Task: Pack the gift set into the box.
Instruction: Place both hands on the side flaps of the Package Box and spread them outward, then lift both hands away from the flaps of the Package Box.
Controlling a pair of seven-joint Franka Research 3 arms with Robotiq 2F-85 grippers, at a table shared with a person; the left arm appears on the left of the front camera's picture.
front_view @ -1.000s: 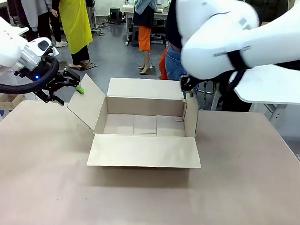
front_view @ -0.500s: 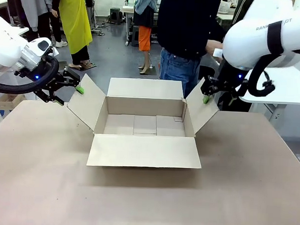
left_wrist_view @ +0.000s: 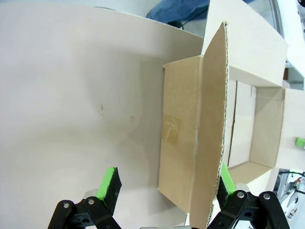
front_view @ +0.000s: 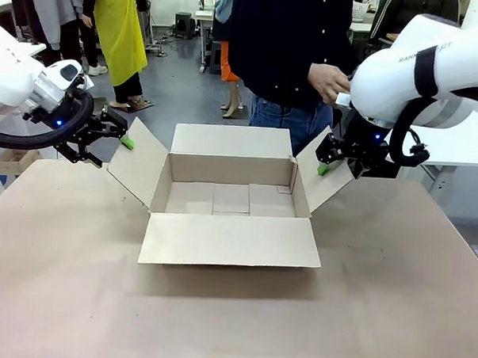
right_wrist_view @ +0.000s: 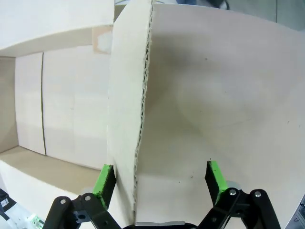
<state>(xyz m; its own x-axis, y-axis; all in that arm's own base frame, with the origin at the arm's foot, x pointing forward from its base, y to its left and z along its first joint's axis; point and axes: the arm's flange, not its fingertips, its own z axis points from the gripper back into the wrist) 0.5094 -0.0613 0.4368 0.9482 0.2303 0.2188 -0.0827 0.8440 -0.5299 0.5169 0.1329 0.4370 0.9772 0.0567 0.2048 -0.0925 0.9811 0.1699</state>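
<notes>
Front view: left gripper (front_view: pixel 112 148) and right gripper (front_view: pixel 329 161) straddle box (front_view: pixel 228 242) flaps

Workshop hall: grey floor (front_view: pixel 179 89), worktable (front_view: pixel 208 16)

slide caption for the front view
Empty box, side flaps straddled by open left gripper and right gripper; person stands behind

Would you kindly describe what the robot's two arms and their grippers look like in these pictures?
The left arm and right arm are glossy white with rounded joints. The right one carries a black band and grey lettering. A black cable loops near each wrist. The left gripper and right gripper are black and two-fingered, with green pads.
</notes>
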